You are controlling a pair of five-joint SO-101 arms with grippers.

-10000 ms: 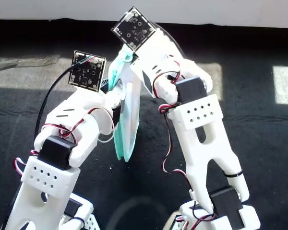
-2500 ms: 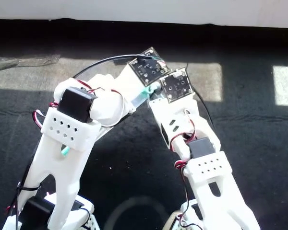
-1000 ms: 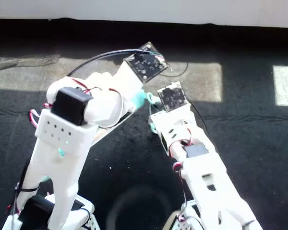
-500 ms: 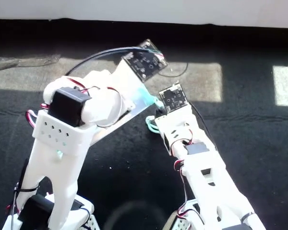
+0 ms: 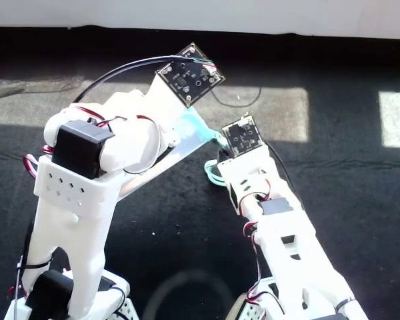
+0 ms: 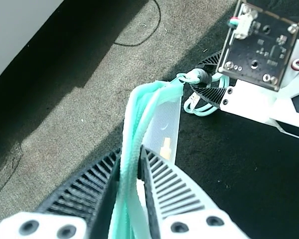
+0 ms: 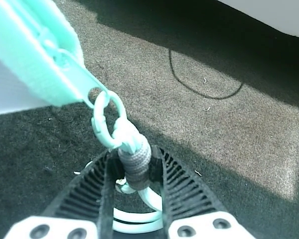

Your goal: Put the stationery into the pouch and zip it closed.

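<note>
The zipping step is in hand and, I judge, near its end. The left gripper (image 6: 131, 155) is clenched on the edge of the translucent plastic pouch with mint-green zip tape (image 6: 162, 122), holding it off the dark felt-like table cover (image 5: 333, 187) between the 2 arms. The right gripper (image 7: 133, 158) is clamped on the grey-bound mint pull cord (image 7: 134, 162), clipped to the mint zipper slider (image 7: 70, 72) at the pouch's far corner. The next move calls for a short pull along the zip line, then release.
</note>
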